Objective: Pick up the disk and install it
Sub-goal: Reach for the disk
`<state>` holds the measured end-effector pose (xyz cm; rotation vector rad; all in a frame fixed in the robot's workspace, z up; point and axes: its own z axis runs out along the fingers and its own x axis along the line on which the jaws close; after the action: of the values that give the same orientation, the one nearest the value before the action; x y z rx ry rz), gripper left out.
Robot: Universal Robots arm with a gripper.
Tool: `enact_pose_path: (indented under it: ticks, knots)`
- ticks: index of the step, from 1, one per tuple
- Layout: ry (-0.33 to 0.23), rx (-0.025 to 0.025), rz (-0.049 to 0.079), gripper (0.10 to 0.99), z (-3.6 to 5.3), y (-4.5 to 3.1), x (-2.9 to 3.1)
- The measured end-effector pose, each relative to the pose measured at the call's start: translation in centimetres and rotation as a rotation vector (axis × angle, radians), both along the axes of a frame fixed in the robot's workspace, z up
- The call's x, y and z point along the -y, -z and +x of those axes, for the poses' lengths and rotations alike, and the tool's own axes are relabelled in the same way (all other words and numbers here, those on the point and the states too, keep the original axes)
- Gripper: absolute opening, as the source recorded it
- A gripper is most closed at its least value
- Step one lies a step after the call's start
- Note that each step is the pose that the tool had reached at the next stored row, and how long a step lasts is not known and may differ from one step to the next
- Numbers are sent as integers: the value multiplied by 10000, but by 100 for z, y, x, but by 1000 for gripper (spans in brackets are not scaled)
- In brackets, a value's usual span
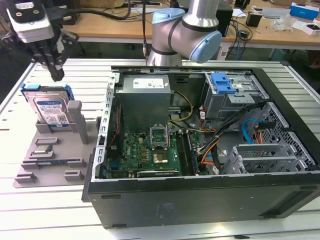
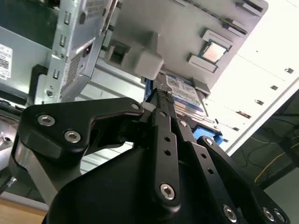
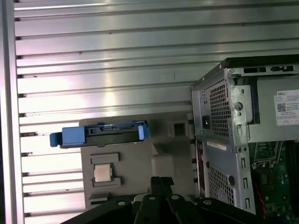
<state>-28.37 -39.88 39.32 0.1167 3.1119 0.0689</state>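
Your black two-fingered gripper [image 1: 56, 75] hung with its fingers pressed together, holding nothing, just above the flat silver hard disk with blue side rails [image 1: 50, 107]. The disk stood tilted in the grey plastic fixture [image 1: 50, 167], beside the open black computer case [image 1: 200, 200].

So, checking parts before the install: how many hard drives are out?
1. The hard drive leans in the grey fixture at the exterior view's left, beneath the gripper. The computer case's drive cage may hide others.
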Motion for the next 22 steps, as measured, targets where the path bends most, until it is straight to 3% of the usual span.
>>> enact_pose_path:
  ticks: [14,19,22]
  knots:
    - [-2,14,0,106,-663,8,0]
    - [-1,14,0,106,-839,11,0]
    - [-2,14,0,106,-892,13,0]
